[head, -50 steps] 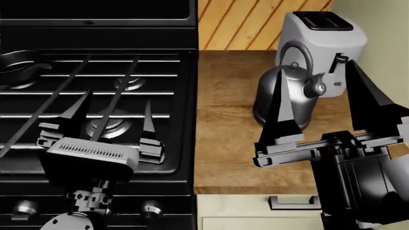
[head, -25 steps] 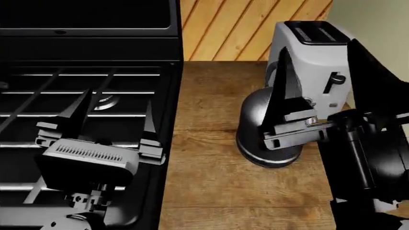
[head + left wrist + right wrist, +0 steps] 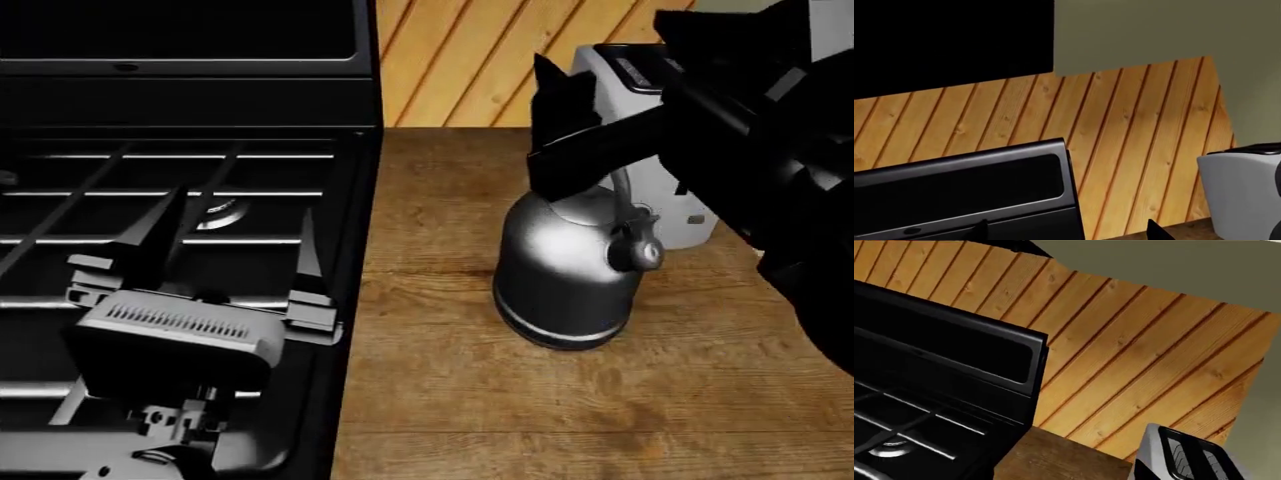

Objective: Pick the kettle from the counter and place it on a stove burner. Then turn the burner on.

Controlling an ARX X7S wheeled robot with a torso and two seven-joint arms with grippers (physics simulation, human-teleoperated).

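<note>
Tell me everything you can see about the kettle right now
The kettle is a grey, brushed-metal dome with a bright band near its base and a short spout pointing toward the toaster. It stands upright on the wooden counter, right of the stove, just in front of the toaster. Its top and handle are hidden behind the right gripper, which hangs above it; whether they touch cannot be told. Only the head view shows it.

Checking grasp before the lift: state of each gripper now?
Left gripper: open, empty, over the stove grates.
Right gripper: above the kettle; cannot tell open or shut.
</note>
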